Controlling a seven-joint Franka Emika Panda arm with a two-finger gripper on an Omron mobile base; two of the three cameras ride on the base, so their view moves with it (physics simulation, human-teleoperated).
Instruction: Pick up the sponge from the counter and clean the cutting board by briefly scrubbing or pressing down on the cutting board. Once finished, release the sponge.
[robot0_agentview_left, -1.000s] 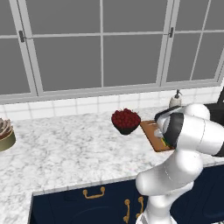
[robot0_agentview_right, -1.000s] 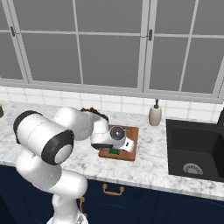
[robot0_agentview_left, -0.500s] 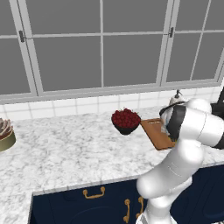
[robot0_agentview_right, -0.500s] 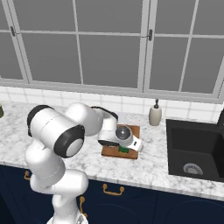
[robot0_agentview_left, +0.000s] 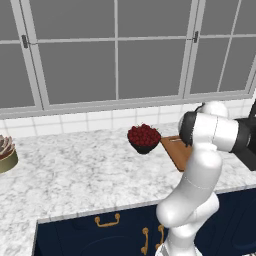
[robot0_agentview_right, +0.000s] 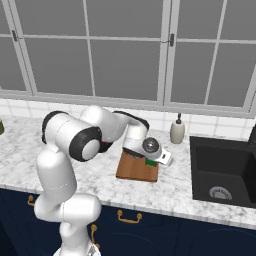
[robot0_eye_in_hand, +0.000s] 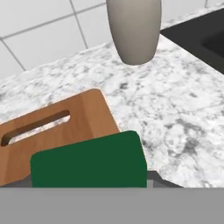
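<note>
Hand (robot0_agentview_right: 159, 159) grips sponge (robot0_eye_in_hand: 89, 159) over cutting board (robot0_eye_in_hand: 52, 127).

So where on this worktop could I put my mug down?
The wide marble stretch between the fruit bowl and the pot at the far left is bare. It is crowded near the sink: the board, the claw with its sponge, and the soap bottle.

Board (robot0_eye_in_hand: 83, 120) is smooth brown wood; sponge (robot0_eye_in_hand: 89, 159) top matt green; counter (robot0_eye_in_hand: 175, 109) polished grey-white marble; bottle (robot0_eye_in_hand: 133, 28) smooth matt beige
</note>
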